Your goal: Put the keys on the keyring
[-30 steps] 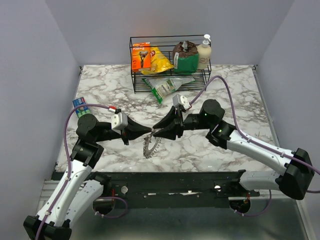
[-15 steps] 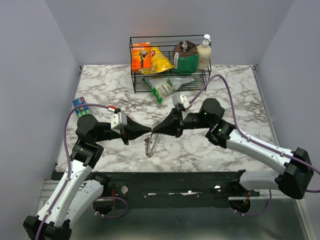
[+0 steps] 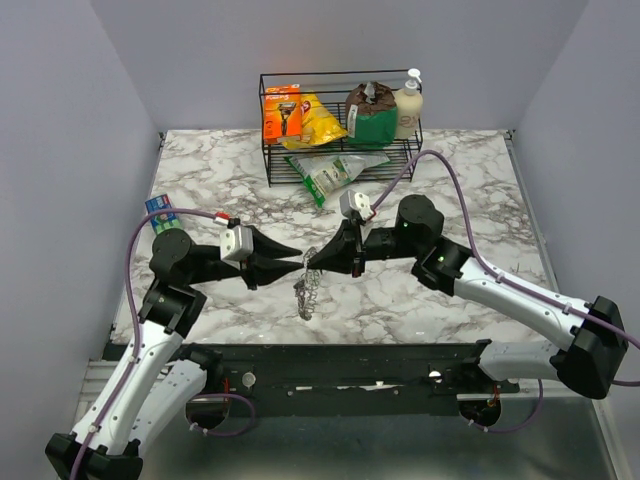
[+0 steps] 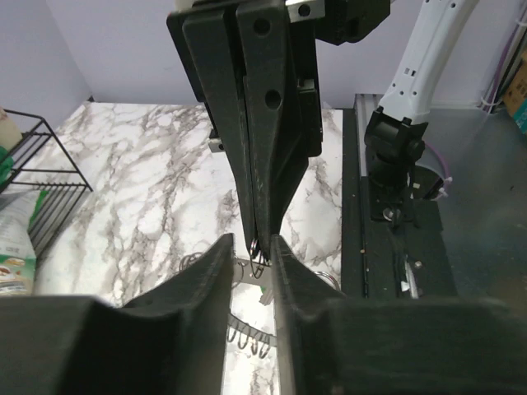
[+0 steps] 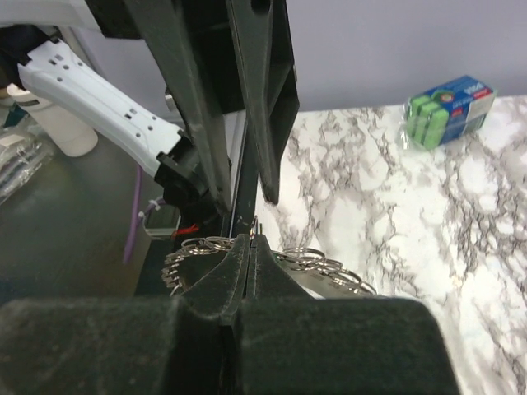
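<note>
The keyring (image 3: 307,290), a thin silver wire ring fringed with small rings, hangs above the marble table between the two arms. My right gripper (image 3: 311,262) is shut on its upper wire. In the right wrist view the right gripper (image 5: 250,239) has its pads pressed together on the wire, with small rings (image 5: 194,247) fanning out on both sides. A flat silver key (image 5: 323,281) lies under them. My left gripper (image 3: 299,257) faces it tip to tip, and the left gripper (image 4: 251,243) is open, its fingers either side of the right fingertips. More of the keyring (image 4: 247,336) shows below.
A black wire basket (image 3: 340,150) at the back holds packets and a white bottle. A green and white bag (image 3: 335,172) lies just in front of it. A blue and green packet (image 3: 160,211) sits at the left table edge. The black base rail (image 3: 340,360) runs along the near edge.
The right gripper closed on the keyring's wire, then the left gripper opened and let go. The ring has turned edge-on and hangs from the right gripper, slightly lower.
</note>
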